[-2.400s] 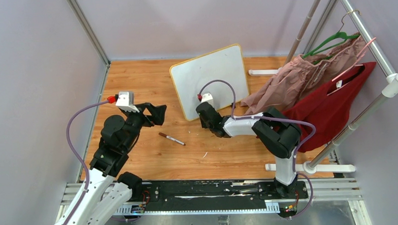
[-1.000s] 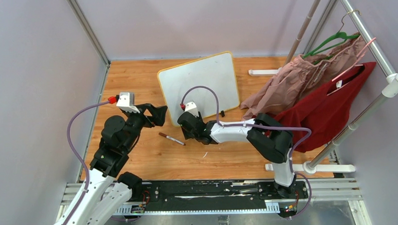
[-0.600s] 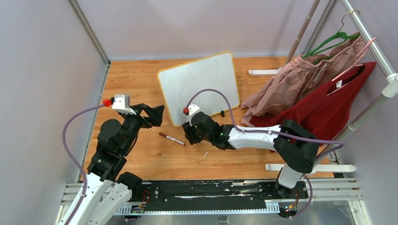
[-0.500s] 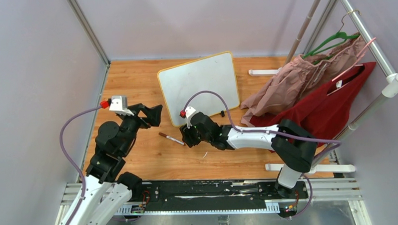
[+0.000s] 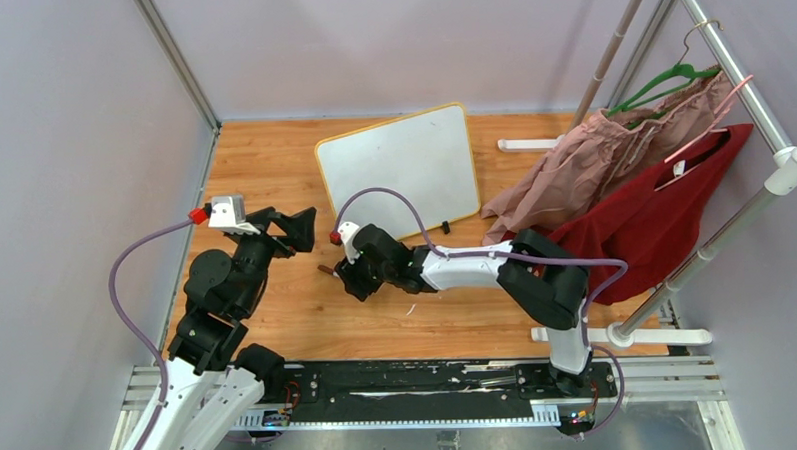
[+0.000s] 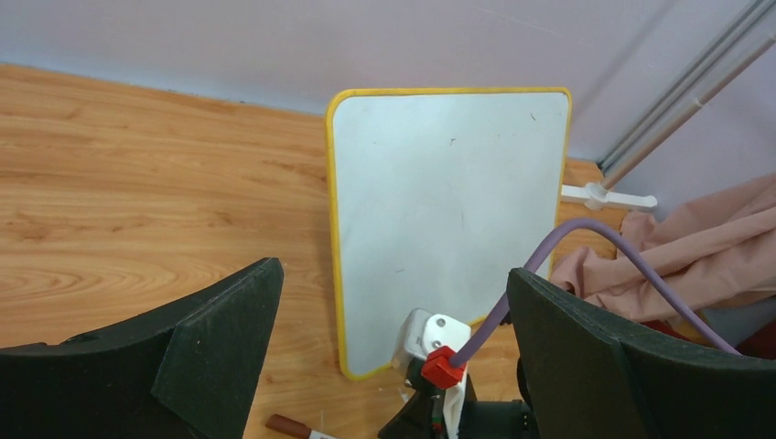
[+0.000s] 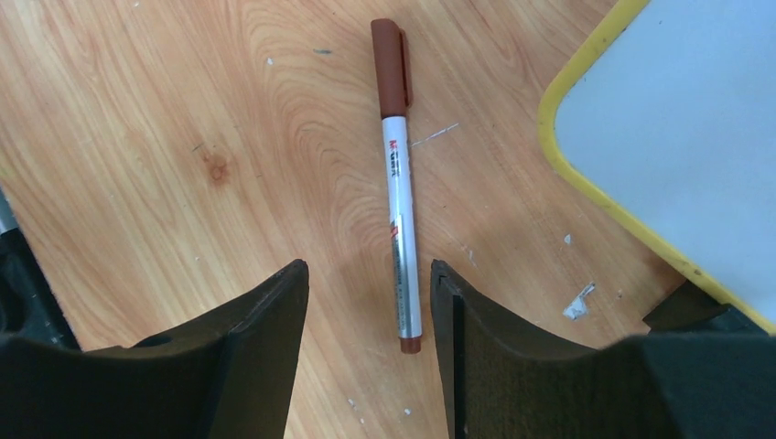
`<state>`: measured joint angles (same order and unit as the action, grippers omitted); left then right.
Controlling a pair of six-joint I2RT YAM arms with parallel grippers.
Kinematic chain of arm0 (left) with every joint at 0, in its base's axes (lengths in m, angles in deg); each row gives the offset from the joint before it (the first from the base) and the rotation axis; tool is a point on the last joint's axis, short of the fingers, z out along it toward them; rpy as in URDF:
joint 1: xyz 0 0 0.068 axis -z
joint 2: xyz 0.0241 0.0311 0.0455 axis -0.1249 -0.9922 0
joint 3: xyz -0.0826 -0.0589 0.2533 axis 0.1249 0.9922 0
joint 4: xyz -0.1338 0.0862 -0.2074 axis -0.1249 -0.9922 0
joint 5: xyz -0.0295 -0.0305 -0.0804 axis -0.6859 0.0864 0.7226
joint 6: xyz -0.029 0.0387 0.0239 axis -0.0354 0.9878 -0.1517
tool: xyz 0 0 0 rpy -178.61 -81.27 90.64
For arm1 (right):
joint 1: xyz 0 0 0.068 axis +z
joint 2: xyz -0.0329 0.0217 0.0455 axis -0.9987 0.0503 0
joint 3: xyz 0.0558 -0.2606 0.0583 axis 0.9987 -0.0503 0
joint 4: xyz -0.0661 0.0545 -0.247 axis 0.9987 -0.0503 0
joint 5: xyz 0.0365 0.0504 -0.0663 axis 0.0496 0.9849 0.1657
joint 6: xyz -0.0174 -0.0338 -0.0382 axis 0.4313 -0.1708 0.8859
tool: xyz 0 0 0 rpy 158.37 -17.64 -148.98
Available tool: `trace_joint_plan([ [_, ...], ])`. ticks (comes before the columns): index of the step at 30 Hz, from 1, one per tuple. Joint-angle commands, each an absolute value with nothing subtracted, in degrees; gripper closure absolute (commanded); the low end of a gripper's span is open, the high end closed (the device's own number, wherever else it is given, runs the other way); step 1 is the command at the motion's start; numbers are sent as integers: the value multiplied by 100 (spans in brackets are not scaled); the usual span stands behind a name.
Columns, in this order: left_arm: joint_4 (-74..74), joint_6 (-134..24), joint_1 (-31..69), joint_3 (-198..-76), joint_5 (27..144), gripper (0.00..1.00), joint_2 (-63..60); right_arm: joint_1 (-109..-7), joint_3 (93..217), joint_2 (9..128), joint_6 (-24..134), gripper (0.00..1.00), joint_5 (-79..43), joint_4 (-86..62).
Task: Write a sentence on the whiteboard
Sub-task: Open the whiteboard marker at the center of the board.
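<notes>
1. Whiteboard [image 5: 398, 175] rests on the counter [image 5: 272, 169], beyond both jaws, its face bare white.
2. Right jaws half open, marker [image 7: 400, 183] lying between them, untouched; its red print is too small to read.
3. Left jaws wide, holding nothing.

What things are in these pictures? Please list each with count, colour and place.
whiteboard: 1, white, yellow frame, no writing, far middle of table
marker: 1, white, brown cap, on table near board's corner
pink garment: 1, pink, on rack, right
red garment: 1, red, on rack, beside pink one
green hanger: 1, green, on rack
rack: 1, grey metal, right side
table: 1, light wood, ahead of arms
left gripper: 1, black, open, left of marker
right gripper: 1, black, open, over marker
</notes>
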<state>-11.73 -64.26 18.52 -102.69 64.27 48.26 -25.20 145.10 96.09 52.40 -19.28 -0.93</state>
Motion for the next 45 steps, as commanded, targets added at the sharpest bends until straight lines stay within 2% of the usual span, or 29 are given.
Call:
trace_joint_plan([
  [1, -1114, -6328, 1884, -10230, 6293, 1, 4864, -2418, 14850, 9801, 5535, 45, -2191, -486],
  [14, -1097, -6337, 1884, -10213, 6300, 1, 4909, -2342, 15341, 10275, 5803, 48, -2598, -966],
  [21, -1096, -6337, 1884, -10212, 6304, 1, 4919, -2332, 15315, 10318, 5827, 57, -2764, -1118],
  [27, -1083, -6346, 1884, -10218, 6320, 1, 4921, -2279, 14825, 9959, 5768, 68, -2952, -1352],
  [45, -1070, -6354, 1884, -10202, 6370, 1, 4918, -2269, 13151, 8263, 4875, 79, -3710, -2247],
])
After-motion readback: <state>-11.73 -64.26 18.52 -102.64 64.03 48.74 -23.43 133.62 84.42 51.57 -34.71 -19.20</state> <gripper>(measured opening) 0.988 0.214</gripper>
